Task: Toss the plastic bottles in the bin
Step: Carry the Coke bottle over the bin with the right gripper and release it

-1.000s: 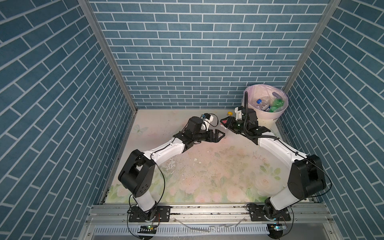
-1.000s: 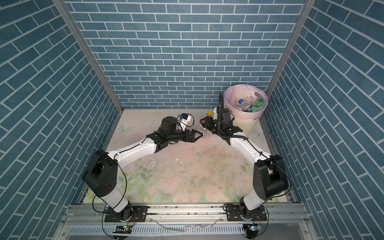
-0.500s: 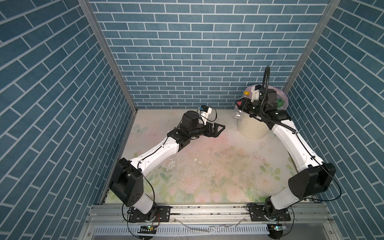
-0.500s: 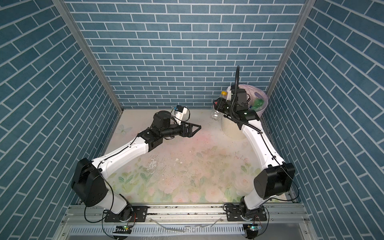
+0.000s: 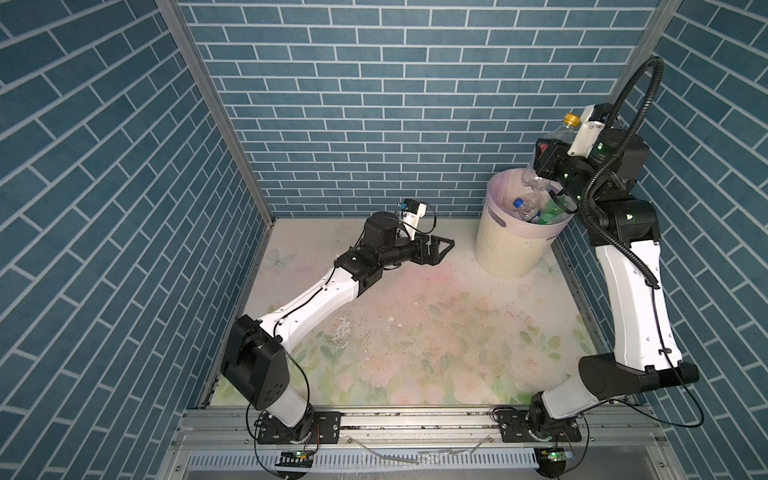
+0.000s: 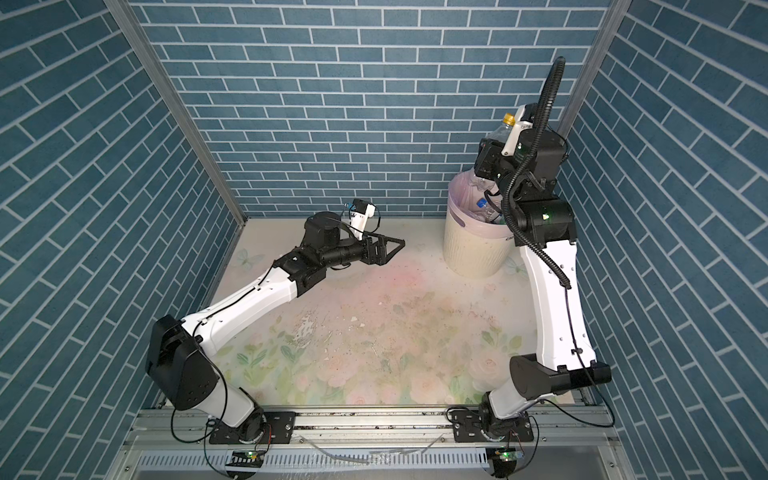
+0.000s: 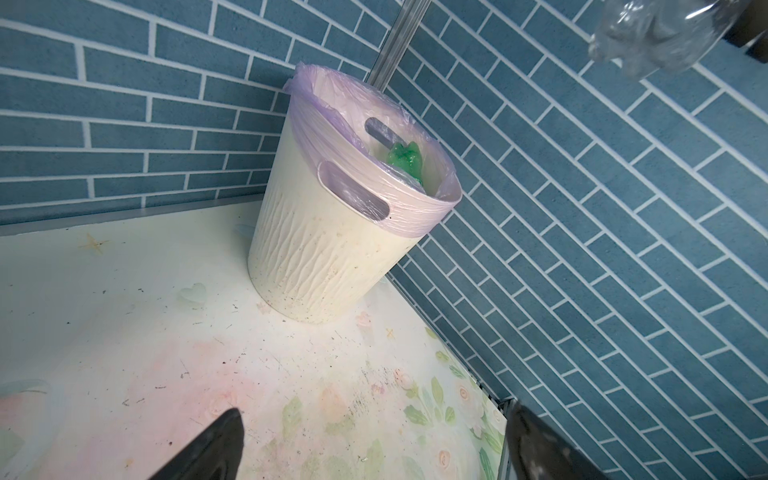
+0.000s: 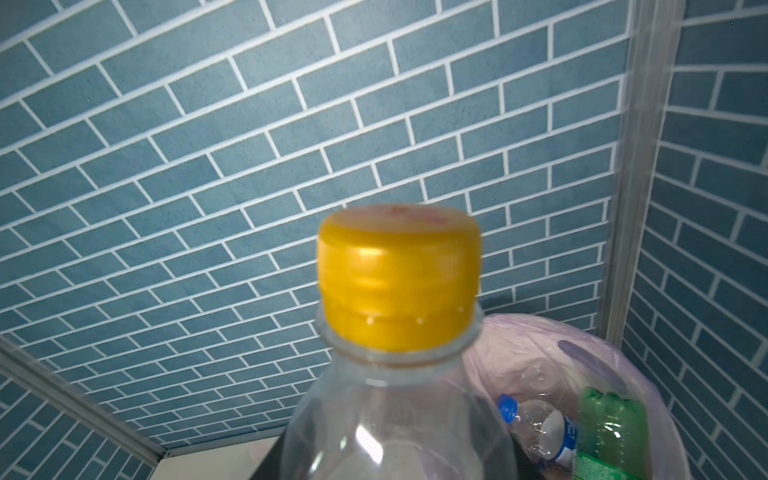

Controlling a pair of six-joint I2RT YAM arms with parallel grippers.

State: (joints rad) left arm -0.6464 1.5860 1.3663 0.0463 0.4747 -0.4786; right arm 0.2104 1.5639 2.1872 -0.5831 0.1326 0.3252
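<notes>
We clamp the yellow-capped bottle [image 5: 557,135] in right jaws; below them the bin [image 5: 511,253] holds a green bottle [image 5: 552,210]; left jaws apart.

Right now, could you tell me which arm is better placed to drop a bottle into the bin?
Right. The right gripper holds a clear bottle raised at the bin; the left gripper is open and empty, well above the table, apart from the bin.

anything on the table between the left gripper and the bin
Nothing: only bare floral tabletop lies between the open left gripper and the bin, in both top views and the left wrist view.
</notes>
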